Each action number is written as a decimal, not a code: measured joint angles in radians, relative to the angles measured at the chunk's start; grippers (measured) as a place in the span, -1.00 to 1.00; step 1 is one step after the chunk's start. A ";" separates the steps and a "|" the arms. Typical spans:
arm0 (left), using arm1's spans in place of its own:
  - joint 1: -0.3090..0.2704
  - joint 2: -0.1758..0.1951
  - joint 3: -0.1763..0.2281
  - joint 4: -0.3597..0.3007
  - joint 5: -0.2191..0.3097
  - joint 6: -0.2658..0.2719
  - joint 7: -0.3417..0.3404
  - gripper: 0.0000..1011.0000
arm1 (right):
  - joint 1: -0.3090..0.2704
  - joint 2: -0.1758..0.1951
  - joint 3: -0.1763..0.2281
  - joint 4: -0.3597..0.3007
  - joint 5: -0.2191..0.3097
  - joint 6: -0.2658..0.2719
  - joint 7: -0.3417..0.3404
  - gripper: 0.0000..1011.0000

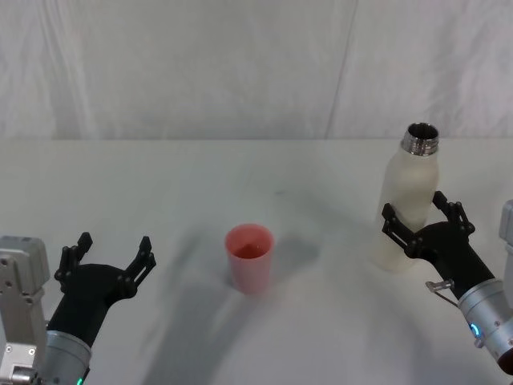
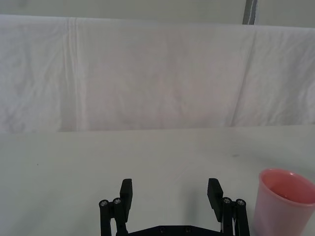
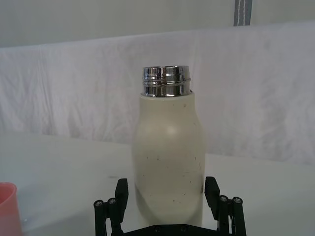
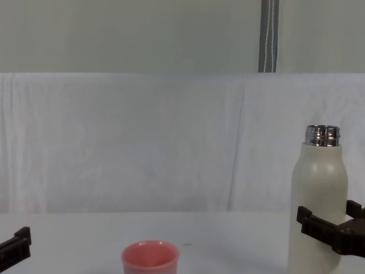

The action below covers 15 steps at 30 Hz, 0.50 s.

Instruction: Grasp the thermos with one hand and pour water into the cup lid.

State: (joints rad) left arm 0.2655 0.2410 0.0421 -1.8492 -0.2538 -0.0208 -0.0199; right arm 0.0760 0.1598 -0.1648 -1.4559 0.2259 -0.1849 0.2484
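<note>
The thermos point(image 1: 407, 202) stands upright on the white bench point(image 1: 240, 168), at the robot's right and farther back than the cup. Its lid is off and the shiny threaded steel neck is bare at the top. The right claw point(image 1: 421, 215) sits around the lower half of the cream body, one finger on each side. In the right wrist view the two black fingers point(image 3: 121, 192) flank the bottle point(image 3: 169, 162); the one on one side lies against the wall, the other stands just beside it, so the claw is spread about the bottle and I cannot tell whether it presses on it. From the chest view the thermos point(image 4: 318, 200) rises well above the claw point(image 4: 328, 228), its base at the frame's lower edge.

The cup point(image 1: 249, 257), salmon pink, stands upright near the bench's middle, well apart from the thermos, its mouth open upward.

The left claw point(image 1: 111, 261) hovers low at the robot's left with its fingers spread wide and nothing between them, apart from the cup. In the left wrist view the cup point(image 2: 285, 202) stands just beside that claw point(image 2: 171, 192).

A white cloth point(image 4: 142, 142) hangs behind the bench.
</note>
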 joint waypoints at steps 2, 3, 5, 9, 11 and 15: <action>0.000 0.000 0.000 0.000 0.000 0.000 0.000 0.98 | 0.003 0.000 -0.001 0.003 0.001 0.000 0.001 0.98; 0.000 0.000 0.000 0.000 0.000 0.000 0.000 0.98 | 0.006 -0.001 -0.001 0.007 0.001 -0.001 0.002 0.98; 0.000 0.000 0.000 0.000 0.000 0.000 0.000 0.98 | 0.009 -0.001 -0.002 0.011 0.001 -0.002 0.002 0.98; 0.000 0.000 0.000 0.000 0.000 0.000 0.000 0.98 | 0.019 -0.003 -0.005 0.024 0.001 -0.002 0.002 0.98; 0.000 0.000 0.000 0.000 0.000 0.000 0.000 0.98 | 0.023 -0.003 -0.006 0.029 0.001 -0.002 0.003 0.98; 0.000 0.000 0.000 0.000 0.000 0.000 0.000 0.98 | 0.033 -0.005 -0.008 0.043 0.001 -0.003 0.003 0.98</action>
State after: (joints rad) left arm 0.2655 0.2410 0.0422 -1.8492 -0.2538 -0.0207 -0.0199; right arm 0.1085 0.1549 -0.1728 -1.4128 0.2264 -0.1878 0.2511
